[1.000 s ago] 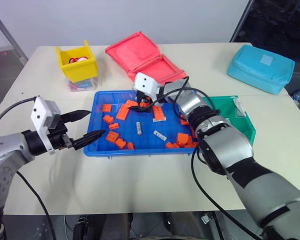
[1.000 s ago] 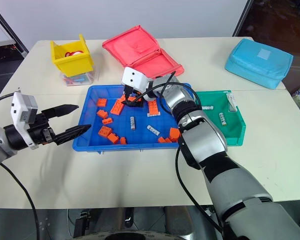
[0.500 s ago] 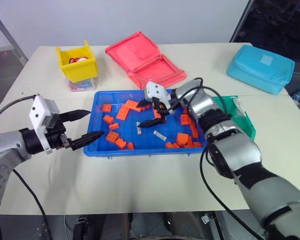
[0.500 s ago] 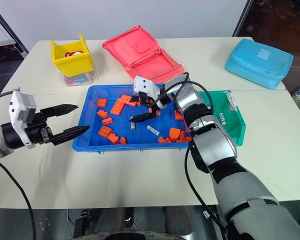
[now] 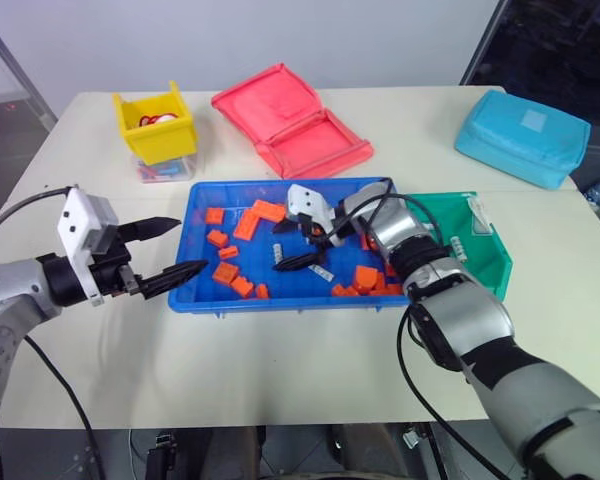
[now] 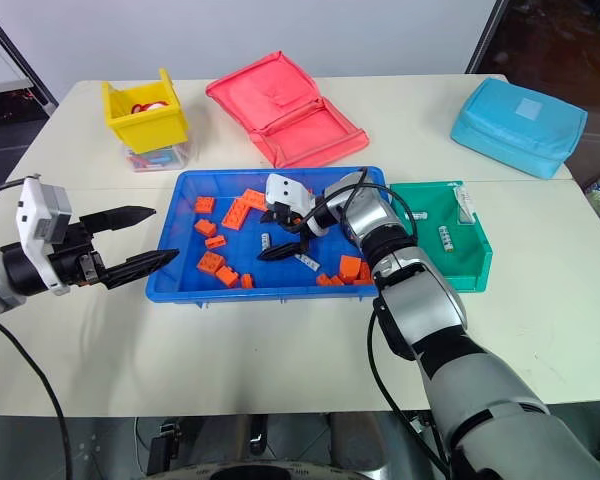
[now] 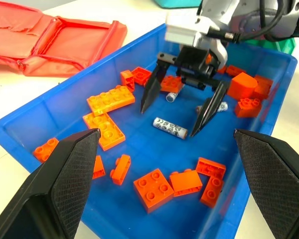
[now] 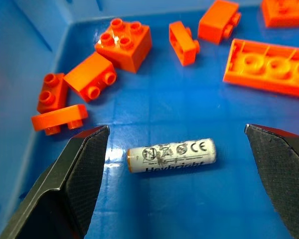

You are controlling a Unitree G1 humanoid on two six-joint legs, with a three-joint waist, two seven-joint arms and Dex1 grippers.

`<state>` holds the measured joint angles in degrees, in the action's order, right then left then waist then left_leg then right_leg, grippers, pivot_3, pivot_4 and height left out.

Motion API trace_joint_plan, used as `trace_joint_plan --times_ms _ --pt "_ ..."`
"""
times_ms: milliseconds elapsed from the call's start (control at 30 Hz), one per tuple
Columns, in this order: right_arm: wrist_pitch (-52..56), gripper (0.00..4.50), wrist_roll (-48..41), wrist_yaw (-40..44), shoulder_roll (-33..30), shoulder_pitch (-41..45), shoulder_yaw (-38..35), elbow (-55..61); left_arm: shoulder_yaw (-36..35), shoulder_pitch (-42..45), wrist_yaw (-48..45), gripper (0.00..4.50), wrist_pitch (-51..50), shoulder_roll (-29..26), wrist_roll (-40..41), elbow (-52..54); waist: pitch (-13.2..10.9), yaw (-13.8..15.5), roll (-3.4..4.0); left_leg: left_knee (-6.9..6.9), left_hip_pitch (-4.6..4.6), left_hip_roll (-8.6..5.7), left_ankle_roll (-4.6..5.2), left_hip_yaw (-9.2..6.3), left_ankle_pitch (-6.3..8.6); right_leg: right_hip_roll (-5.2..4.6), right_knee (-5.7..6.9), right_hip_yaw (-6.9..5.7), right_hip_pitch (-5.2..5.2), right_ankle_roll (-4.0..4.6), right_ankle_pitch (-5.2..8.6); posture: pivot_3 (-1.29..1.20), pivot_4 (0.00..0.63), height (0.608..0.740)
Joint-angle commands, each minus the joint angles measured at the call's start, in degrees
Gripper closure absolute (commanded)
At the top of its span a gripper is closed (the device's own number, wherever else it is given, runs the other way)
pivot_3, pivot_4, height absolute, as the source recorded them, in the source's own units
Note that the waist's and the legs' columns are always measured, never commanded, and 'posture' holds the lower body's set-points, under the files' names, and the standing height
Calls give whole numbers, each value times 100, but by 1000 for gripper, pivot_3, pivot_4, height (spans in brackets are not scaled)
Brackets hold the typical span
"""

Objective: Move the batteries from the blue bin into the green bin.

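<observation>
The blue bin (image 5: 280, 304) lies mid-table, scattered with orange blocks and a few batteries. One battery (image 8: 171, 155) lies flat on its floor, directly between the spread fingers of my right gripper (image 5: 285, 250), which is open and low in the bin without touching it. A second battery (image 5: 322, 271) lies just to its right. The green bin (image 5: 485, 262) adjoins the blue bin's right side and holds a battery (image 6: 443, 236). My left gripper (image 5: 194, 243) hovers open and empty at the blue bin's left rim, pointing inward.
Orange blocks (image 5: 250, 222) crowd the blue bin around the batteries. Further back are a yellow bin (image 5: 155, 125) at the left, an open red pouch (image 5: 290, 125) in the centre, and a light-blue pouch (image 5: 520, 135) at the right.
My right gripper has dropped from the bin's back area toward its middle and turned, so its open fingers now flank the battery. The left gripper has stayed put.
</observation>
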<state>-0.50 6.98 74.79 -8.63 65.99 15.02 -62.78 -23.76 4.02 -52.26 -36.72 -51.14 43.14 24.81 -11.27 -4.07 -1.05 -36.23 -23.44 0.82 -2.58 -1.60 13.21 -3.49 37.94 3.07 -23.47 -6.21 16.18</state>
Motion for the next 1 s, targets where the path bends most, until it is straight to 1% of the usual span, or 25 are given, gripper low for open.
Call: trace_joint_plan --times_ms 33,233,267,333,367,400,433,700,767,900,1000 --pt "-168 27 92 -91 92 177 51 -108 -214 -54 46 0 47 -13 62 152 0 0 0 0 0 0 0 0 0 0 0 0 0 0 0 0 150 740" --pt "-273 27 179 -229 179 195 52 -318 -223 -83 90 0 71 -3 72 161 0 1 0 0 1 0 0 -1 0 0 0 0 1 0 0 0 150 740" --pt "-298 260 197 -261 183 191 60 -339 -223 -86 100 0 72 -1 74 171 0 1 0 -1 1 0 0 0 0 0 0 0 1 0 0 0 150 740" --pt "-340 906 221 -252 185 186 69 -361 -223 -88 113 0 75 1 78 182 0 1 0 -1 1 0 -1 0 0 0 0 0 1 0 0 0 150 740" --pt "-351 1290 226 -245 185 184 67 -365 -227 -94 117 0 75 1 83 191 0 1 0 0 1 0 -1 -1 0 0 0 0 1 0 0 0 150 740" --pt "-364 1880 229 -232 185 183 65 -367 -228 -96 117 0 77 -2 86 193 0 1 0 0 1 0 -1 -1 0 0 0 0 1 0 0 0 150 740" --pt "-373 2253 233 -228 184 184 64 -371 -226 -95 116 0 79 -6 88 191 0 2 0 0 1 0 -1 -1 0 0 0 0 1 0 0 0 150 740" --pt "-401 2240 210 -336 144 273 -20 -342 -165 4 73 0 78 -15 124 134 0 2 0 0 1 0 -1 -1 -1 0 0 0 1 0 0 0 150 740" --pt "-394 2240 111 -393 67 476 -152 -243 -111 137 45 0 54 13 225 93 -1 3 0 0 1 0 -1 -1 -1 0 0 0 1 0 0 0 150 740" --pt "-250 2240 -201 -260 -233 946 -471 166 31 626 -1 0 -42 96 528 -42 -3 13 -1 0 -1 0 -8 -1 -5 -1 1 0 0 0 0 0 150 740" --pt "211 2240 -542 16 -605 1019 -723 896 347 1037 -156 0 -27 132 536 -152 -2 25 -2 0 -1 -1 -8 -4 -5 -3 1 -2 2 0 0 0 150 740"
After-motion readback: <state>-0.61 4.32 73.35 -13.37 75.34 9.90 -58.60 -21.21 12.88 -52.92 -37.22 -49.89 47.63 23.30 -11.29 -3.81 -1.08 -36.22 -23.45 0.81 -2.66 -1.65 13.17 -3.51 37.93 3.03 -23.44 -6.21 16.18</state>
